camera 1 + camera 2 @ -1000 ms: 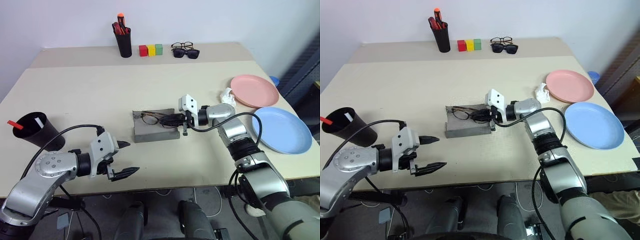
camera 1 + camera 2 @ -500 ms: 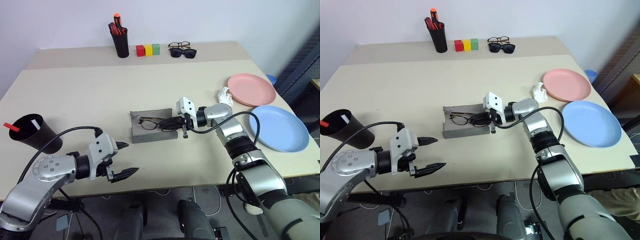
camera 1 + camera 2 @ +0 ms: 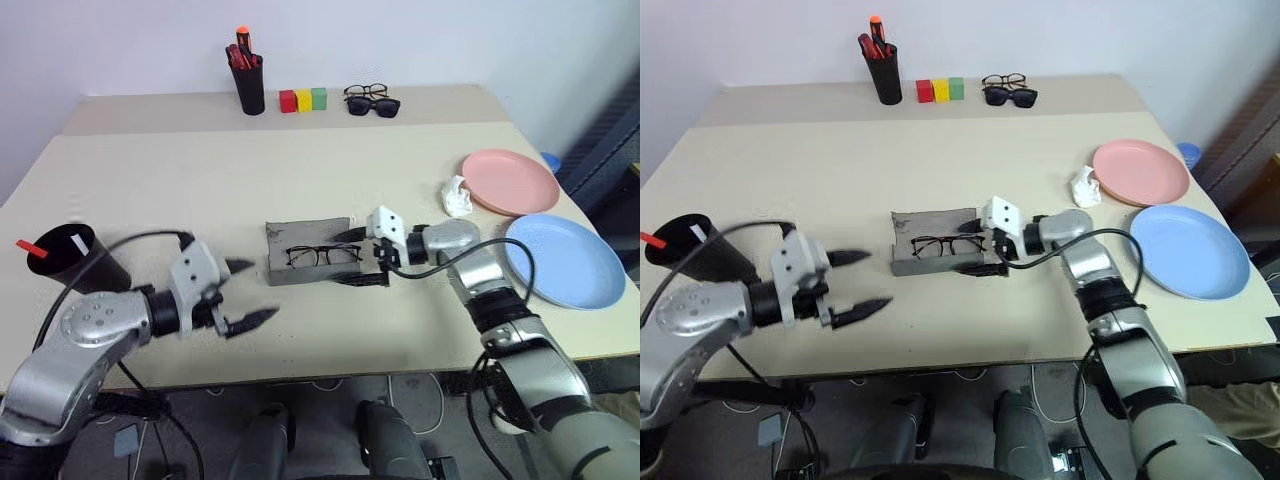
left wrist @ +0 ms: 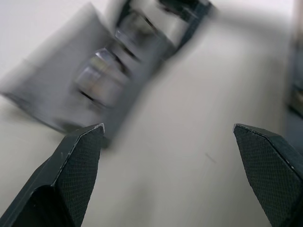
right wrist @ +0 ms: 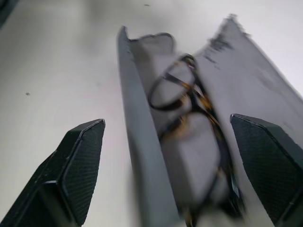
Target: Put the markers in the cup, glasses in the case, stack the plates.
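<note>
The grey case (image 3: 308, 234) lies open mid-table with the thin black-rimmed glasses (image 3: 322, 256) resting inside it. My right gripper (image 3: 355, 258) is open at the case's right end, one finger on each side of that end, nothing held. The right wrist view looks along the case (image 5: 137, 146) with the glasses (image 5: 189, 118) in it. My left gripper (image 3: 248, 292) hovers open and empty just left of the case. The black cup (image 3: 80, 268) stands at the left edge with a red marker (image 3: 30, 248) and a white marker (image 3: 78, 243) poking out. The pink plate (image 3: 508, 181) and the blue plate (image 3: 565, 260) lie side by side at the right.
At the back edge stand a black pen pot (image 3: 248, 88) with red-orange pens, three coloured blocks (image 3: 302, 99), and two pairs of dark glasses (image 3: 372, 100). A crumpled white scrap (image 3: 456, 196) lies next to the pink plate.
My right gripper has opened and let go of the glasses, which now lie in the case. My left gripper has risen and moved slightly towards the back of the table.
</note>
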Robot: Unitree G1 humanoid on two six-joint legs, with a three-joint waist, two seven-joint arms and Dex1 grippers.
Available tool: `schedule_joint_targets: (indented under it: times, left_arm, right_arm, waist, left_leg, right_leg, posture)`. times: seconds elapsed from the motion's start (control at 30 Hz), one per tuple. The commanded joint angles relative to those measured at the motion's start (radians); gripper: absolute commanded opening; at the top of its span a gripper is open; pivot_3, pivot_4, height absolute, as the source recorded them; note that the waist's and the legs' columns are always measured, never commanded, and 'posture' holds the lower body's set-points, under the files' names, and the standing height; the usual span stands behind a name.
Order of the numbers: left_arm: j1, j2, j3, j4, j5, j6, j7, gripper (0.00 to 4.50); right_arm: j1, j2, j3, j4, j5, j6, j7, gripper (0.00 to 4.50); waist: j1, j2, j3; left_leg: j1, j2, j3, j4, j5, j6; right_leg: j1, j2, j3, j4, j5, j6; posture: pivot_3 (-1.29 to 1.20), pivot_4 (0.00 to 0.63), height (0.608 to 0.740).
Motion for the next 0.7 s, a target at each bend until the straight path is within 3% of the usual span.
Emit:
schedule_joint_targets:
  times: [0.03,0.17,0.27,0.5,0.7]
  left_arm:
    - [-0.144,-0.017,0.007,0.124,0.004,0.023,0.044,4.5]
    - [-0.309,-0.021,-0.042,0.303,0.055,0.006,0.038,4.5]
    - [-0.482,-0.007,-0.145,0.555,0.163,-0.04,-0.006,3.66]
    - [-0.794,-0.098,-0.301,0.973,0.333,-0.215,-0.106,0.05]
    - [-1.011,-0.207,-0.409,1.326,0.488,-0.38,-0.163,0.05]
  right_arm:
    - [0.176,-0.14,-0.121,-0.334,0.071,0.154,-0.042,4.46]
    - [0.441,-0.276,-0.243,-0.63,0.123,0.31,-0.107,4.46]
    - [0.693,-0.322,-0.401,-0.787,0.141,0.379,-0.184,4.5]
    - [0.932,-0.282,-0.523,-0.896,0.11,0.345,-0.342,4.5]
    - [1.039,-0.259,-0.553,-0.962,0.109,0.325,-0.409,4.5]
  waist:
    - [0.009,0.0,0.0]
    - [0.027,0.0,0.0]
    - [0.031,-0.001,-0.001]
    - [0.026,-0.002,-0.001]
    - [0.035,-0.003,0.0]
  left_leg:
    - [0.0,0.0,0.0,0.0,0.0,0.0]
    - [-0.001,-0.001,-0.001,0.0,0.0,0.0]
    - [-0.001,-0.001,0.001,0.001,0.0,0.0]
    - [-0.002,0.0,0.004,0.005,0.0,0.001]
    - [-0.003,0.0,0.005,0.004,-0.002,0.003]
  right_leg:
    - [0.0,0.0,0.0,0.0,0.0,0.0]
    - [0.001,-0.001,-0.001,0.0,-0.001,0.001]
    - [0.001,-0.001,-0.001,0.0,-0.003,0.003]
    - [0.002,-0.002,0.0,-0.004,-0.003,0.003]
    - [0.002,-0.003,0.0,-0.005,-0.003,0.004]
  posture:
    - [0.0,0.15,0.74]
    - [0.0,0.15,0.74]
    - [0.0,0.15,0.74]
    - [0.0,0.15,0.74]
    - [0.0,0.15,0.74]
